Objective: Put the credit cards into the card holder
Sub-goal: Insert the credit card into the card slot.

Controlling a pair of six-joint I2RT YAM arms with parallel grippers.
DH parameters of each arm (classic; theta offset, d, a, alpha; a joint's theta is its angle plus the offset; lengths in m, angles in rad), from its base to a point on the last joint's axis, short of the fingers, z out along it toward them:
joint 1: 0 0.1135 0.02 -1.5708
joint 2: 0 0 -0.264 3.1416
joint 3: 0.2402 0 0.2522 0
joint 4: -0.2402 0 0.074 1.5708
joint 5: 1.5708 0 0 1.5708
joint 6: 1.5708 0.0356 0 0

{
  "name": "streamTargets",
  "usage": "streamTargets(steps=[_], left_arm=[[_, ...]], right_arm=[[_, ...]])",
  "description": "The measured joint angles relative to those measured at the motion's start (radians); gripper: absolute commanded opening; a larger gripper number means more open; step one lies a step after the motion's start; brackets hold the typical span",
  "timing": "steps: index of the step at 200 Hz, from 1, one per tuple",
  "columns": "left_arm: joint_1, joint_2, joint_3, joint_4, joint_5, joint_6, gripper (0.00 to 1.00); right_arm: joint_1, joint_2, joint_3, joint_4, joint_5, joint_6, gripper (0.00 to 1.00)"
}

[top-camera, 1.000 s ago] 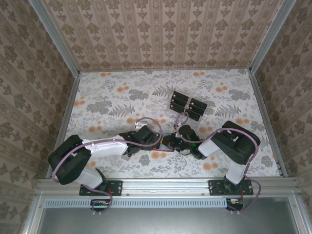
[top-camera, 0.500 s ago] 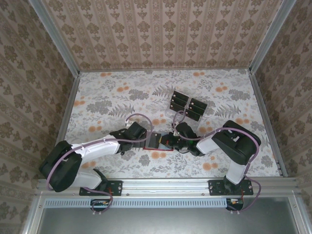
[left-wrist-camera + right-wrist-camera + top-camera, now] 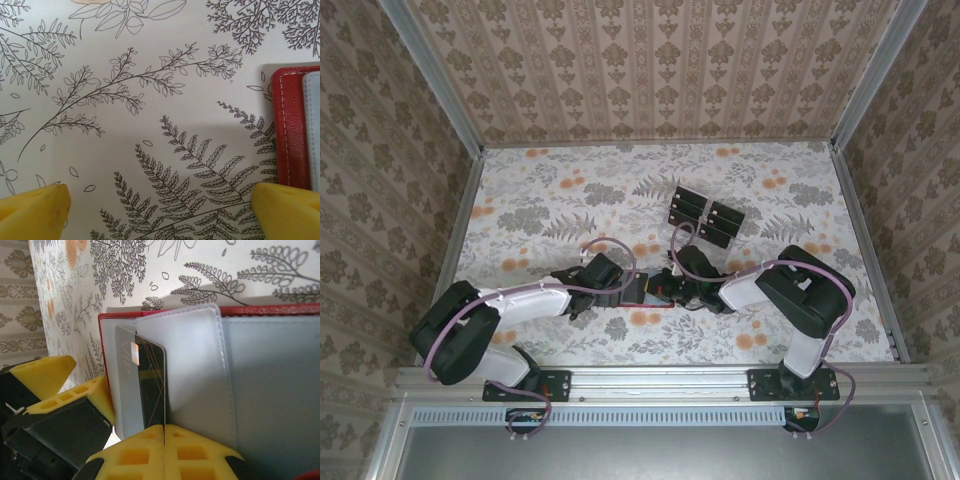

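Card holder (image 3: 270, 375): one; credit cards (image 3: 150, 382): several, one sleeved.

Bare floral table (image 3: 540, 200) stretches left and far, hemmed by walls (image 3: 650, 70) on three sides. A clear tray (image 3: 706, 216) blocks right-centre; left arm (image 3: 525, 298) and right arm (image 3: 770, 285) crowd the card holder (image 3: 642, 290), the left gripper (image 3: 160, 215) spread over bare cloth beside it.

Red card holder (image 3: 290, 130), black credit cards (image 3: 150, 385)
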Motion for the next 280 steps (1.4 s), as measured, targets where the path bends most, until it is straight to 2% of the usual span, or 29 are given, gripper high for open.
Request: streamTargets(steps=[184,243,256,280], left_arm=[[-0.009,0.009,0.0,0.026,0.002,0.0,1.0],[-0.008,-0.035,0.0,0.004,0.014,0.001,1.0],[-0.006,-0.057,0.0,0.001,0.018,0.002,1.0],[0.018,-0.1,0.0,-0.012,0.025,0.008,1.0]], right_arm=[[-0.001,0.031,0.117,-0.146,-0.046,-0.042,0.0],[-0.001,0.046,0.164,-0.201,-0.062,-0.066,0.12],[-0.001,0.046,0.179,-0.222,-0.065,-0.076,0.19],[-0.001,0.03,0.212,-0.285,-0.071,-0.116,0.38]])
